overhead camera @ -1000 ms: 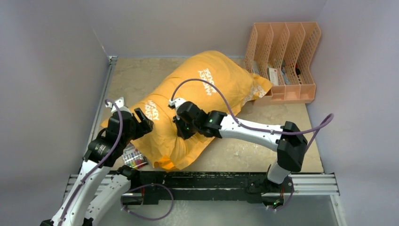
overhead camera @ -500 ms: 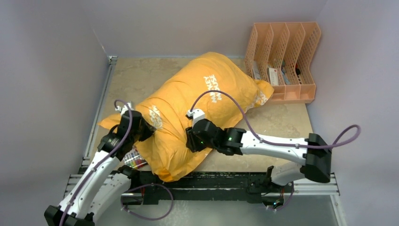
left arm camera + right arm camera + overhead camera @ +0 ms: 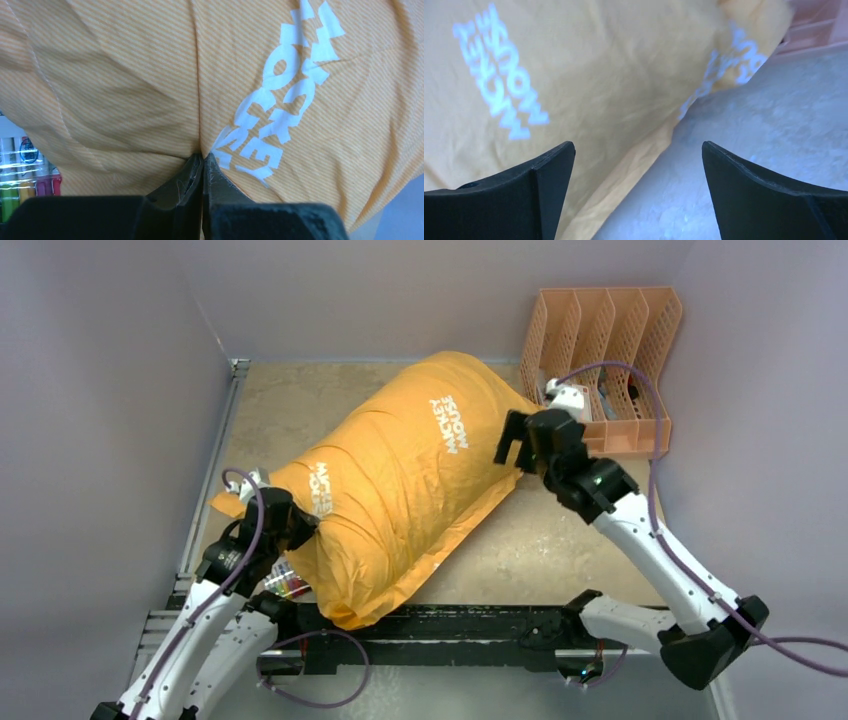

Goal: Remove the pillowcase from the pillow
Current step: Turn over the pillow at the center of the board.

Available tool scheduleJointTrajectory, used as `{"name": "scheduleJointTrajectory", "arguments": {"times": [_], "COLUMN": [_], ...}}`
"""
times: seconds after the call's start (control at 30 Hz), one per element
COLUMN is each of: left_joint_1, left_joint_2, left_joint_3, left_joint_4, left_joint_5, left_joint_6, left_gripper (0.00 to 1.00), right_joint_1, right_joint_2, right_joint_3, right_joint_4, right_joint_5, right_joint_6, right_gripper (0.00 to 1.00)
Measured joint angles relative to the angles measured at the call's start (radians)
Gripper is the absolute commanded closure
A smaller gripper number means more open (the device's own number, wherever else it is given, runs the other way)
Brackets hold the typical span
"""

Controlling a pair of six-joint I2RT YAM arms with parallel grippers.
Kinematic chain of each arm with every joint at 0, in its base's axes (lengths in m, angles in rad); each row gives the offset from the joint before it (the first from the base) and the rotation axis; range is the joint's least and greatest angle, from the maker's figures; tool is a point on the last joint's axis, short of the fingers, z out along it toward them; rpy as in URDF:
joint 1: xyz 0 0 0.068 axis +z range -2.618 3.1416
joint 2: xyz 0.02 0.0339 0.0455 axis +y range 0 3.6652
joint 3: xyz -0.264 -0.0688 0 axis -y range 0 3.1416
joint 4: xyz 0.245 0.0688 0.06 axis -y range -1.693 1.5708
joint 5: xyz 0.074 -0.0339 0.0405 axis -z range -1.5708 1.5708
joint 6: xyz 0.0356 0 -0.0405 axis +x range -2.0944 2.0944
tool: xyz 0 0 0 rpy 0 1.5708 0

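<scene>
The orange-yellow pillowcase (image 3: 400,490) lies diagonally across the table, bulging and printed with white letters. The pillow is hidden inside it. My left gripper (image 3: 300,522) sits at the cover's near-left end. In the left wrist view its jaws (image 3: 203,156) are shut, pinching a fold of the striped fabric (image 3: 125,75) right beside the white lettering. My right gripper (image 3: 512,445) hovers at the cover's far-right side. In the right wrist view it (image 3: 638,145) stands wide open over the cover's edge (image 3: 574,75) and the bare table, holding nothing.
A peach plastic file rack (image 3: 605,370) stands at the back right, just behind the right gripper. A pack of coloured markers (image 3: 285,583) lies under the cover's near-left corner, also seen in the left wrist view (image 3: 20,170). Grey walls close in the left, back and right sides.
My left gripper shut on the cover's near-left end. My right gripper let go of the cover's near middle, opened wide and swung to the far-right side. The covered pillow settled flatter.
</scene>
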Motion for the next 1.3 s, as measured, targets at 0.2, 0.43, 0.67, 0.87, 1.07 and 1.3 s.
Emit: {"name": "scheduleJointTrajectory", "arguments": {"times": [0.2,0.43,0.67,0.87,1.07,1.3], "left_joint_1": [0.000,-0.001,-0.001,-0.002,-0.002,-0.002], "left_joint_2": [0.022,0.050,0.021,-0.007,0.025,0.130], "left_joint_3": [0.028,0.103,0.163,0.237,0.394,0.523], "left_joint_4": [-0.029,-0.117,-0.236,-0.327,-0.380,-0.377], "left_joint_5": [-0.016,-0.032,-0.070,-0.080,-0.107,-0.072], "left_joint_6": [0.002,0.045,0.078,0.084,0.117,0.184], "left_gripper": [1.00,1.00,1.00,1.00,1.00,1.00], "right_joint_1": [-0.269,-0.354,-0.355,-0.350,-0.349,-0.340], "right_joint_2": [0.157,0.379,0.566,0.632,0.513,0.456], "right_joint_3": [0.287,0.460,0.439,0.367,0.368,0.404], "right_joint_4": [-0.025,-0.039,-0.011,0.011,0.040,0.037], "right_joint_5": [-0.079,-0.305,-0.579,-0.531,-0.475,-0.541], "right_joint_6": [-0.098,-0.181,-0.241,-0.210,-0.233,-0.285], "right_gripper": [0.01,0.04,0.96,1.00,1.00,0.31]}}
